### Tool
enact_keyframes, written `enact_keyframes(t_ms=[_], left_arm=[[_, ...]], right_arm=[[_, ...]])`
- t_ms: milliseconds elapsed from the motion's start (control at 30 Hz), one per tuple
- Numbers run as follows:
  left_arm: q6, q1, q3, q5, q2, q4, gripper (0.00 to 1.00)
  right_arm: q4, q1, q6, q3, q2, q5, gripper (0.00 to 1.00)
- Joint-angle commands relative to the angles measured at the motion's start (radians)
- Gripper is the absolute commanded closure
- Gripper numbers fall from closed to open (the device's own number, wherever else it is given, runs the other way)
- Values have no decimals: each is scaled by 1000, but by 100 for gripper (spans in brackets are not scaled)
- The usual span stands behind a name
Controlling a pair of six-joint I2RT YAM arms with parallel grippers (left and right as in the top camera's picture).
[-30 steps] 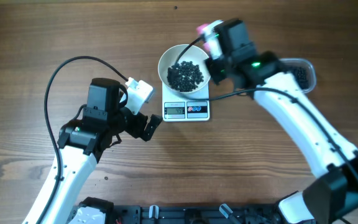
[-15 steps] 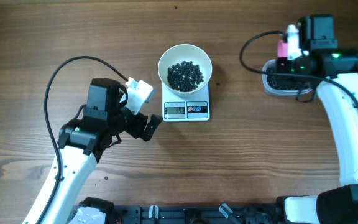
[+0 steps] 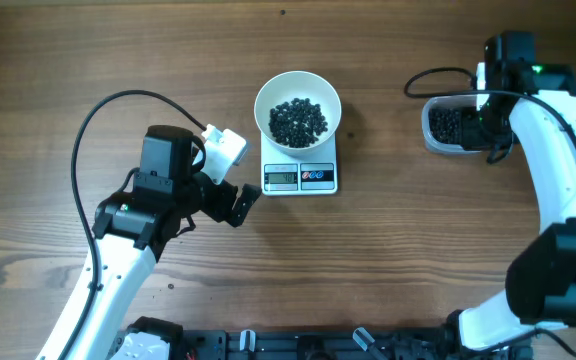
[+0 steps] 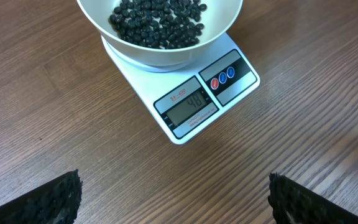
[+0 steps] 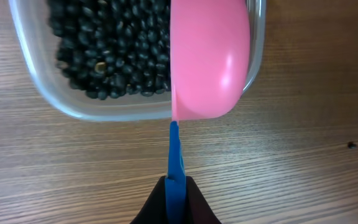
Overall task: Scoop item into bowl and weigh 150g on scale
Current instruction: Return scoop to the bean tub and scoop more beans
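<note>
Loose black beads [image 4: 157, 22], judged light, hard and free-rolling, are better scooped than pinched. Some lie in the bowl [image 3: 260, 108] on the scale [image 3: 300, 177]; the rest fill the tub [image 5: 73, 111]. The right tool [image 5: 176, 199] pinches the scoop [image 5: 210, 62] by its blue handle. The left tool [image 4: 173, 199] stands spread.

The wooden table [image 3: 88, 60] bears the white scale [image 3: 300, 176] and, well apart, a clear plastic tub [image 3: 430, 140].
</note>
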Motion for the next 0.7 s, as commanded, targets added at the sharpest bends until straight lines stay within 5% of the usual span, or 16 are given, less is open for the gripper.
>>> enact_keyframes(t_ms=[0,667], left_arm=[[1,-3,-10,16,6,3,0],[1,-3,-10,16,6,3,0]], right_arm=[[5,-8,-3,-7,48,40,96],[55,-8,-29,-7,96,-325,96]])
